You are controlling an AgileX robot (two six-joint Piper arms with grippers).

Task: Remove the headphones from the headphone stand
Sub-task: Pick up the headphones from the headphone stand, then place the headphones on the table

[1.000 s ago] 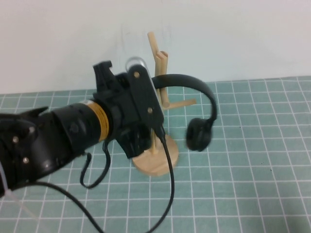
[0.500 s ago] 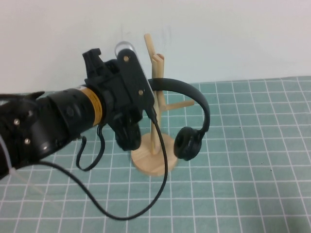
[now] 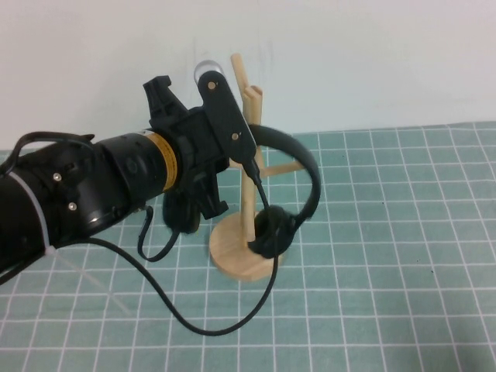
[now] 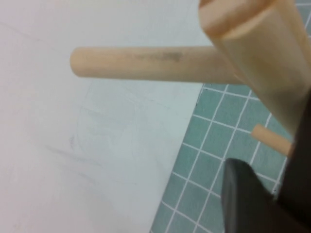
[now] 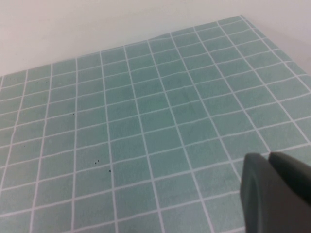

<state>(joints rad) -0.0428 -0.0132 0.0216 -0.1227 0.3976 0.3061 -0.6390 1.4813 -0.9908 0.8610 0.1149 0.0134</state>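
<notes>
A: Where do we stand with the headphones (image 3: 298, 174)?

B: The headband is off the headphone stand (image 3: 249, 194), held by the left gripper in front of the post below the forked top. One ear cup hangs low over the round base; the other is behind our left arm. The left gripper (image 3: 203, 203) is at the stand, on the headband's left end. In the high view the wrist housing covers the fingers, so we cannot tell how far they are closed on the band.

A: The left wrist view?

B: It shows only the stand's post and a peg close up, with a dark edge of the gripper (image 4: 257, 204). No jaw state is readable.

A: How will the item handle?

B: We judge it light, with a springy band and soft cups that swing freely. Keep hold on the band near a cup, not on the padding. The stand looks light enough to tip, so keep clear of the fork.

A: The right gripper (image 5: 277, 194)?

B: Parked low over bare mat, well apart; fingertips together.
</notes>
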